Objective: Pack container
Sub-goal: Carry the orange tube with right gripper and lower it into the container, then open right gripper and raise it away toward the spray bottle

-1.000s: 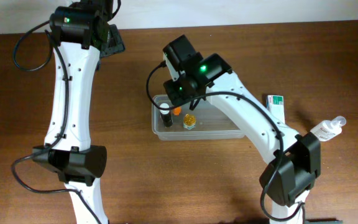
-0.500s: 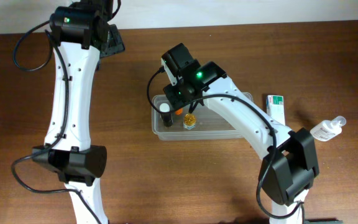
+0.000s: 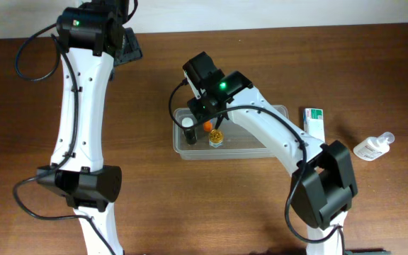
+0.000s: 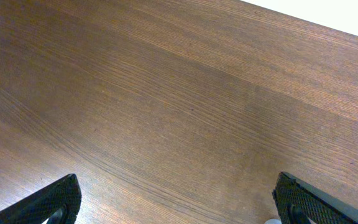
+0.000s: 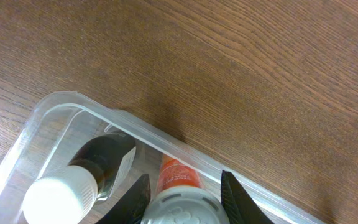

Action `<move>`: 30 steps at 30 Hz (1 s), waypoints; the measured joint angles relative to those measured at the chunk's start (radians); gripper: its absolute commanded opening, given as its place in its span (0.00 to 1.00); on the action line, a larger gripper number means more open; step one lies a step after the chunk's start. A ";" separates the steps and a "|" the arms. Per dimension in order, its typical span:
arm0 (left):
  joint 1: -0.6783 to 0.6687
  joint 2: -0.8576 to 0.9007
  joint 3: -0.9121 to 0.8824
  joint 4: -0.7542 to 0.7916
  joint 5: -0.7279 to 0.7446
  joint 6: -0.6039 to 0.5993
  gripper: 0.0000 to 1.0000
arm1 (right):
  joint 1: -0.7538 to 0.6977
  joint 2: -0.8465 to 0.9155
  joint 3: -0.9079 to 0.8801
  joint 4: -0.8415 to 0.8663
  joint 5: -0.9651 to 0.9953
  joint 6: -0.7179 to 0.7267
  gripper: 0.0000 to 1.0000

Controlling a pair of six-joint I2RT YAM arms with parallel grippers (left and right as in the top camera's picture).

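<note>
- Expect the container [image 3: 261,151] to be light, thin-walled and a little flexible, with slick clear plastic; better taken by the rim on a long side, or steadied by a wall, than pinched at a rounded corner.
- Lies flat and open-topped on the table [image 3: 154,212], beneath the right arm.
- Holds three things, all at its left end: dark bottle [image 3: 189,127] with white cap; orange bottle [image 3: 205,127] just right of that; jar [image 3: 217,138] of yellow stuff toward the front wall; room left toward the right end, as far as visible.
- Right gripper [image 5: 184,202]: down over the container's left end; fingers [image 5: 137,193] narrowly apart, against both sides of the orange bottle's grey cap, apparently gripping it.
- Left gripper [image 4: 178,202]: well left of and behind the container; fingers spread wide, nothing between.
- Outside, right of the container: box [image 3: 314,120] near; pump bottle [image 3: 372,146] farther.
</note>
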 measured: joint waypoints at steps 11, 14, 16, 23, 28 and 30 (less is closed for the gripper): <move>0.000 0.000 0.000 0.000 0.000 0.000 0.99 | 0.000 0.019 0.000 0.014 0.007 -0.009 0.48; 0.000 0.000 0.000 0.000 0.000 0.000 0.99 | 0.000 0.019 0.000 0.013 0.008 -0.010 0.50; 0.000 0.000 0.000 0.000 0.000 0.000 1.00 | 0.000 0.019 0.000 0.013 0.008 -0.010 0.52; 0.000 0.000 0.000 0.000 0.000 0.000 0.99 | 0.000 0.019 0.006 0.009 0.008 -0.010 0.59; 0.000 0.000 0.000 0.000 0.000 0.000 0.99 | -0.001 0.003 0.071 -0.029 0.008 -0.004 0.63; 0.000 0.000 0.000 0.000 0.000 0.000 0.99 | -0.008 -0.029 0.108 -0.077 0.008 0.012 0.66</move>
